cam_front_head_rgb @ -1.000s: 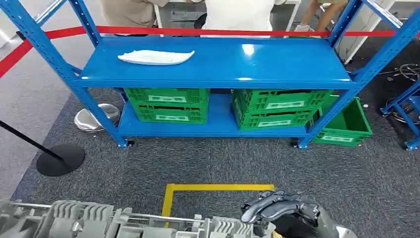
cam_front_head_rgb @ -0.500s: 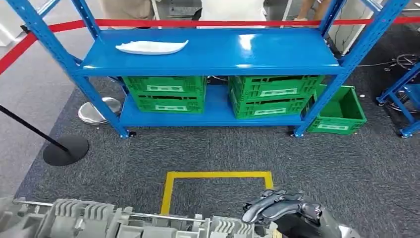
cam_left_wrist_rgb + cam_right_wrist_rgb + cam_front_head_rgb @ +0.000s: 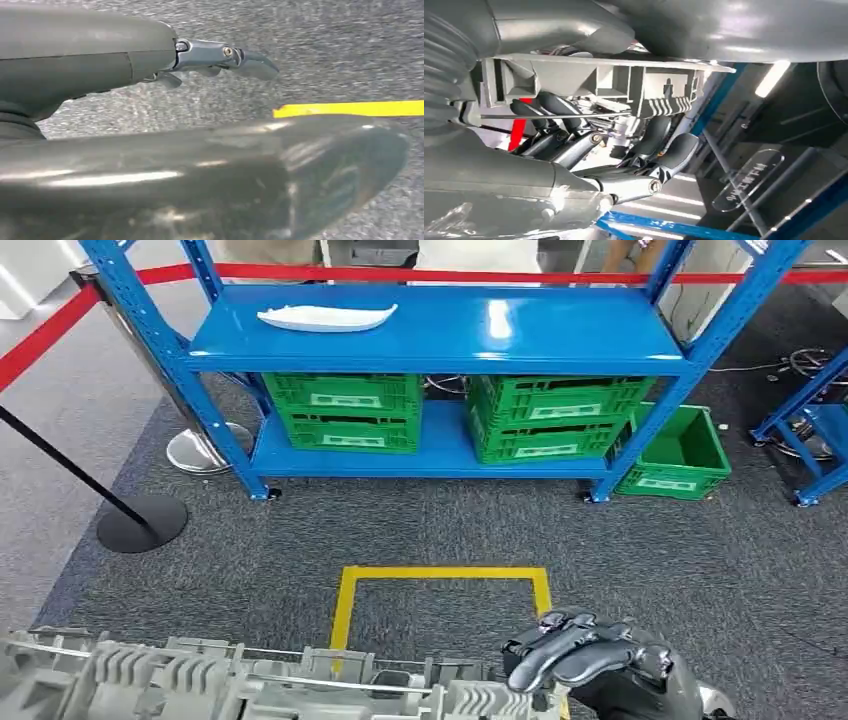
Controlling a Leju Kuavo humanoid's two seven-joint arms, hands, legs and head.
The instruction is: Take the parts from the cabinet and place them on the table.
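We find a long grey ribbed part carried low across the front of the robot, well short of the blue rack that stands ahead across the grey carpet. The right hand sits at one end of the part; in the right wrist view its dark fingers curl up under the grey casting and bear on it, so we judge that it holds that end. The left hand appears in its own wrist view with one finger extended over the carpet; we cannot tell whether it grips the part or lies spread.

One white part already lies on the top shelf of the rack, toward its left end. The lower shelf carries green crates. A yellow floor marking lies between the robot and the rack.

Our judgement: the part is fetched and in transit, and the placing is not yet done. If this rack is the destination, what remains is the approach and setting the part down beside the white one.
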